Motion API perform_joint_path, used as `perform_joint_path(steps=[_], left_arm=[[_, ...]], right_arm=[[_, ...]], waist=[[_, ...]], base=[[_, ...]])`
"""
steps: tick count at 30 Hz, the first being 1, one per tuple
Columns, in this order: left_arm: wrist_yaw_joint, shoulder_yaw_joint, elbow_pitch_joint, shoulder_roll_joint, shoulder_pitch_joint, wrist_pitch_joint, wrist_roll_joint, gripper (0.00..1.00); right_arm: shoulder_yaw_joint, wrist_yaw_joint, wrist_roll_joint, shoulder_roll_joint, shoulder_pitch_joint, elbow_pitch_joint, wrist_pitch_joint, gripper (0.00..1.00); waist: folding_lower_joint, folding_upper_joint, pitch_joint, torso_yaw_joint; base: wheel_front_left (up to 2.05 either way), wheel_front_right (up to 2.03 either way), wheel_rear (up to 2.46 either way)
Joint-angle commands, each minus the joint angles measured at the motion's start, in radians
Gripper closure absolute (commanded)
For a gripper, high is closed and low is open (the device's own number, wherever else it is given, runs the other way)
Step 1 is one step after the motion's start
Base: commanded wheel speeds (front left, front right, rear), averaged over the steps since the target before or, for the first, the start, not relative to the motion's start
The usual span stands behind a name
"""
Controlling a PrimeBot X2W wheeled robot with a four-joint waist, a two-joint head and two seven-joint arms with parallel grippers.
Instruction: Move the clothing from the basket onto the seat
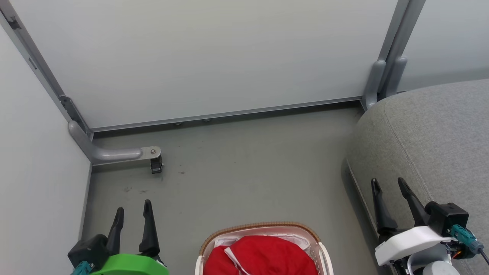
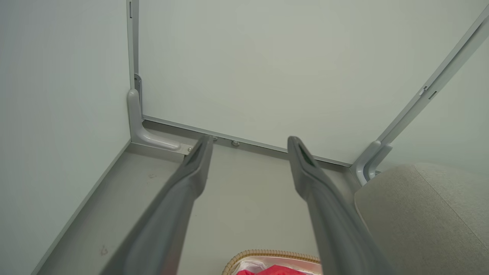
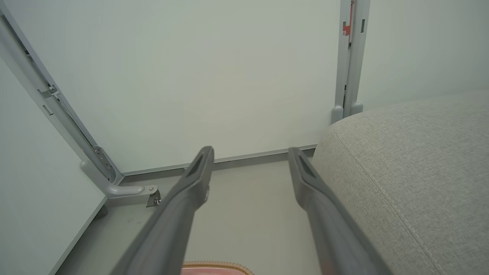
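Both hang released: the left claw (image 1: 134, 205) beside the basket (image 1: 263, 225), the right claw (image 1: 389, 180) at the edge of the seat (image 1: 431, 130). The red clothing (image 1: 263, 256) sits heaped in the basket between them, behind their tips, about equally near each

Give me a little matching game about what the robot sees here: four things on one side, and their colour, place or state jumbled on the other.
Things:
1. clothing
2. basket
3. seat
4. left pincer

Descriptions:
a. grey fabric, at the right of the head view
b. bright red, heaped inside the basket
c. open and empty, at the lower left
d. cream-white with a brown woven rim

Pairs: 1-b, 2-d, 3-a, 4-c
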Motion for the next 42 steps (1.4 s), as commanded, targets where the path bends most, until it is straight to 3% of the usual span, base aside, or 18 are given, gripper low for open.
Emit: perform_joint_path(steps=[1,25,42], left_arm=[[0.005,-0.003,0.001,0.007,0.01,-0.01,0.017,0.0],[0.015,-0.024,0.058,0.009,0.024,-0.054,0.145,0.0],[0.012,-0.023,0.07,0.009,0.02,-0.051,0.14,0.0]], right_arm=[[0.002,0.0,-0.021,-0.006,0.012,-0.001,-0.012,0.0],[0.017,0.0,-0.19,-0.008,0.023,0.031,-0.054,0.0],[0.016,0.0,-0.173,-0.008,0.012,0.047,-0.054,0.0]], waist=[[0.0,-0.0001,0.0,0.0],[0.0,-0.0001,-0.005,0.011],[0.0,-0.0001,-0.002,0.009]], base=[[0.0,0.0,0.0],[0.0,0.0,0.0],[0.0,0.0,0.0]])
